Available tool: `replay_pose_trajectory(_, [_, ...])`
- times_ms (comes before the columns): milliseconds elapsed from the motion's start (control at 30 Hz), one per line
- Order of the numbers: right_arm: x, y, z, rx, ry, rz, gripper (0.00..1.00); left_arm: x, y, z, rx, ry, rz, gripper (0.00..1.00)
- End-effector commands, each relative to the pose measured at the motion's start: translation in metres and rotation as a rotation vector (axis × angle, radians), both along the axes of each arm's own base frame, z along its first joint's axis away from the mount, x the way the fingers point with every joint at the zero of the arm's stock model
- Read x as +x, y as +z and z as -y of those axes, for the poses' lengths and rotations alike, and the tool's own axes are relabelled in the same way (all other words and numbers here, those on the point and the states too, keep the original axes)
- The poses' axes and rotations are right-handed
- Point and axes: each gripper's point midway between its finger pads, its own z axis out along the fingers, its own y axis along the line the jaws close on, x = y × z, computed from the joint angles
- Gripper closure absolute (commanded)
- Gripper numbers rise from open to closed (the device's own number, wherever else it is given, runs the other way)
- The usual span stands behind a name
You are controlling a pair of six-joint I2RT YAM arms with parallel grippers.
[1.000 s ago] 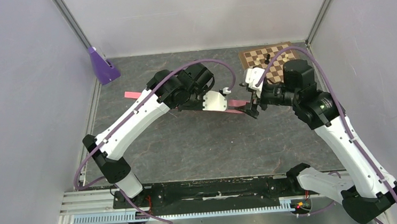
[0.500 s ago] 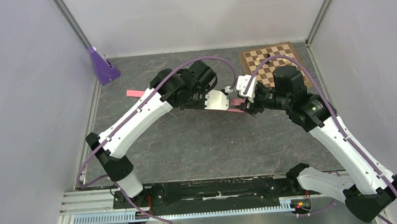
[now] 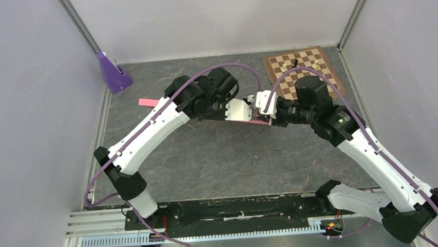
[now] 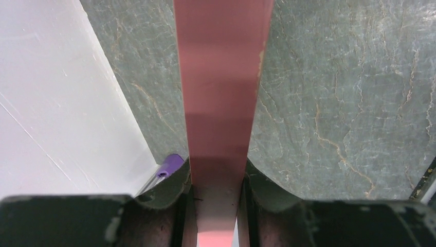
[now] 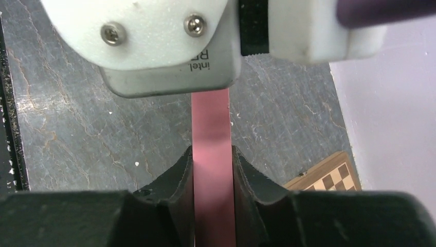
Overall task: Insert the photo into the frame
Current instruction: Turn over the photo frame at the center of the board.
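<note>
The pink frame [image 4: 221, 77] is held edge-on over the counter [image 3: 219, 159]; whether the counter is touched cannot be told. Its thin edge is clamped by the left claw [image 4: 216, 177] and, just beside it, by the right claw [image 5: 212, 162]. A chessboard [image 3: 309, 63] is seen in the far right corner.

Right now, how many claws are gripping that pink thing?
2. The left gripper and the right gripper each pinch the frame, close together, toward its end nearer the chessboard. None seem hidden.
</note>
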Motion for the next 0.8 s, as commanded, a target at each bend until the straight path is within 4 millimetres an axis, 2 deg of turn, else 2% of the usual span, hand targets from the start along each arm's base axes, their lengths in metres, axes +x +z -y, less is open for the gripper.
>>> replay_pose_trajectory(0, [0.01,0.022,0.002,0.059,-0.072,0.021,1.0,0.002,0.049,0.003,-0.173,0.033,0.128,0.98])
replay_pose_trajectory(100, [0.011,0.021,-0.001,0.063,-0.067,-0.002,1.0,0.003,0.051,0.003,-0.185,0.037,0.137,0.97])
replay_pose_trajectory(167, [0.01,0.024,-0.002,0.064,-0.058,-0.011,1.0,0.005,0.053,0.002,-0.185,0.045,0.149,0.91])
replay_pose_trajectory(267, [0.01,0.027,-0.002,0.062,-0.058,-0.011,1.0,0.01,0.061,-0.002,-0.211,0.067,0.172,0.59])
replay_pose_trajectory(300, [0.01,0.028,-0.001,0.063,-0.059,-0.009,1.0,0.013,0.064,-0.003,-0.228,0.077,0.179,0.52])
replay_pose_trajectory(433, [0.01,0.026,0.001,0.055,-0.068,-0.014,1.0,0.019,0.075,-0.011,-0.31,0.122,0.176,0.37])
replay_pose_trajectory(500, [0.011,0.025,0.003,0.049,-0.073,-0.015,1.0,0.022,0.082,-0.018,-0.368,0.146,0.169,0.22])
replay_pose_trajectory(633, [0.012,0.031,0.005,0.056,-0.08,-0.011,1.0,0.025,0.098,-0.044,-0.489,0.195,0.17,0.18])
replay_pose_trajectory(767, [0.015,0.038,0.004,0.079,-0.083,-0.032,1.0,0.027,0.111,-0.083,-0.614,0.272,0.197,0.17])
